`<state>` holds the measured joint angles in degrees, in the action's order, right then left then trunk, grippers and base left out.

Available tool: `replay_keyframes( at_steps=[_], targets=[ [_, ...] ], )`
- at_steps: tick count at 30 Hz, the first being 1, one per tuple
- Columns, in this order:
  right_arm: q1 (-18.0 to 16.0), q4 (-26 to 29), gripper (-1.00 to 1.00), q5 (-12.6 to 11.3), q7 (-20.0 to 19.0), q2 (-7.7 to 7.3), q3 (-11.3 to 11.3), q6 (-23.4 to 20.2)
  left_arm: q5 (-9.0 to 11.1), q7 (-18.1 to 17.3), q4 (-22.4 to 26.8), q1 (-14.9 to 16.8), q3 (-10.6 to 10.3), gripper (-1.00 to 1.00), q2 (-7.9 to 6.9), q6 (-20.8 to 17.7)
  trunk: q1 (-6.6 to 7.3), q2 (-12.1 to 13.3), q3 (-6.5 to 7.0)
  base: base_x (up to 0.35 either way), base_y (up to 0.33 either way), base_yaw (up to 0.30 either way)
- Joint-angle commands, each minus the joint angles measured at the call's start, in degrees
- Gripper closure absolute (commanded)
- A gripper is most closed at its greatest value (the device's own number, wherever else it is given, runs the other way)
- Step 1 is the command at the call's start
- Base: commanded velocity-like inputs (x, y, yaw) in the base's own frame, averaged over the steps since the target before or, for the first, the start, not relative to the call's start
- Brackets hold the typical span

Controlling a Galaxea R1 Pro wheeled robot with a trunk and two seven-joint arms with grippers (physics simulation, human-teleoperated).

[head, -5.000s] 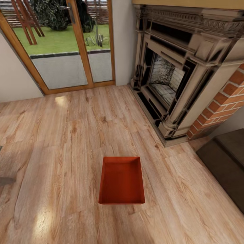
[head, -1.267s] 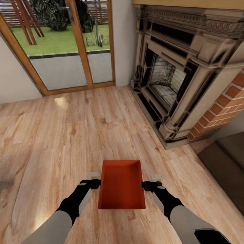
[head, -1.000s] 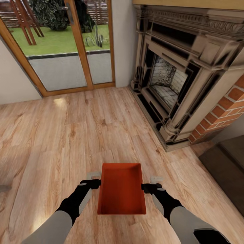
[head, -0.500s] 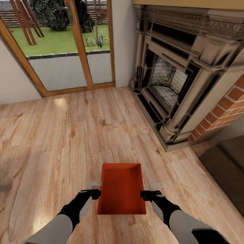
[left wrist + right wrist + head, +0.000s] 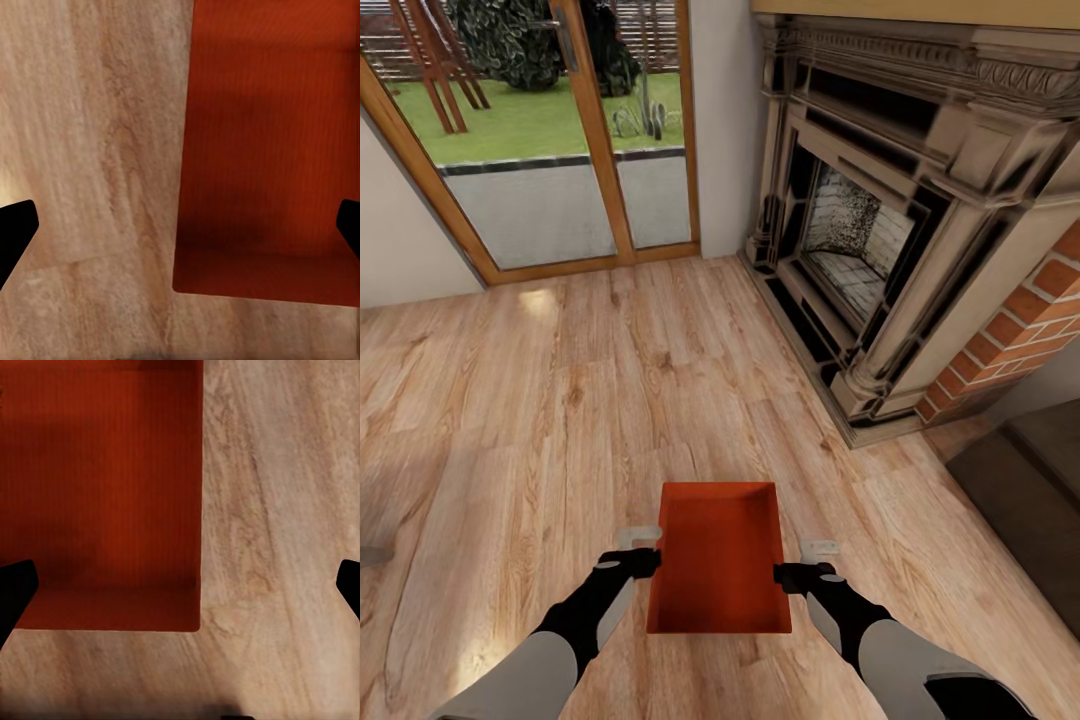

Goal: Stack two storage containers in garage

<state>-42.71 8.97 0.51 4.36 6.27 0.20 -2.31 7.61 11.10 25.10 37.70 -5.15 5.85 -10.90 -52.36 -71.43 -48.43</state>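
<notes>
Nearest, seen from the head: left gripper (image 5: 639,549) and right gripper (image 5: 809,561) flanking one storage container (image 5: 719,557) on the wood-plank floor (image 5: 540,420) of the living room. From the left wrist: fingers (image 5: 16,229) spread wide, straddling the container's left wall. From the right wrist: fingers (image 5: 15,585) likewise apart, over the right wall; nothing clamped. Farther right: carved fireplace (image 5: 880,220) with red brick (image 5: 1030,300). Farthest left: wood-framed glass doors (image 5: 560,130), lawn beyond.
</notes>
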Motion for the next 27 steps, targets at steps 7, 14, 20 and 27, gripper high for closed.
replay_keyframes(
  at_steps=[7, 14, 20, 27],
  targets=[
    [-0.01, 0.08, -1.0, 0.4, 0.44, 0.13, 0.07, -0.45, 0.65, 0.6, -0.37, 0.01, -0.52, -1.0, 0.21, -0.17, 0.0, -0.02, -0.03, 0.001, 0.0, 0.0],
    [-0.01, 0.11, -1.0, 0.49, 0.81, 0.11, 0.06, -0.43, 0.65, 0.62, -0.31, 0.01, -0.56, -1.0, 0.3, -0.17, 0.0, -0.02, -0.03, 0.0, 0.0, 0.0],
    [-0.01, 0.16, -1.0, 0.54, 0.83, 0.14, 0.06, -0.35, 0.65, 0.59, -0.3, 0.01, -0.56, -1.0, 0.34, -0.17, -0.22, -0.42, -0.21, 0.0, 0.0, 0.0],
    [-0.01, 0.17, -1.0, 0.54, 0.83, 0.1, 0.06, -0.33, 0.64, 0.51, -0.24, 0.01, -0.56, -1.0, 0.31, -0.25, -1.76, -3.23, -1.47, 0.0, 0.0, 0.0]
  ],
)
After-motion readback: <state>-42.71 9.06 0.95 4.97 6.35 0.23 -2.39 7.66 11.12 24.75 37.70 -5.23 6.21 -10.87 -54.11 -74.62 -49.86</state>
